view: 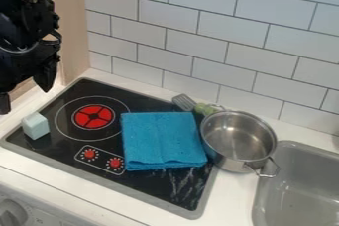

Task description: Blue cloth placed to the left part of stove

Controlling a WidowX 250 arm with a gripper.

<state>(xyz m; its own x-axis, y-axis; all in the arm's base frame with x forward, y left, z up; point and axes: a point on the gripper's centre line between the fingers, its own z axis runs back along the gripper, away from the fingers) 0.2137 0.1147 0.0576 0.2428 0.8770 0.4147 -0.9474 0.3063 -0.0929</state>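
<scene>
Below the tiled wall runs the white counter, with the black stove set into it and the grey sink at the right. At the upper left hangs the pincer, its two fingers spread with nothing between them, well apart from the cloth.

The cloth lies flat on the right part of the stove, folded into a thick, roughly square pad. It looks light, soft and textured, so it should not slip easily from a firm squeeze, and nothing about it seems fragile. It will probably sag, though, and a pinch on the top layer alone may pull the fold open. The near edge shows stacked layers; the near left corner offers a sensible hold, provided the pincer takes the whole stack. Gathering a raised pinch from the middle would be another way, at the cost of a crumpled shape.

The right edge is a poorer choice: the steel pot stands close against it and could be nudged. Once lifted, the cloth should be carried high enough to keep its drooping side off the pale block at the stove's left edge, then lowered over the red burner.
</scene>
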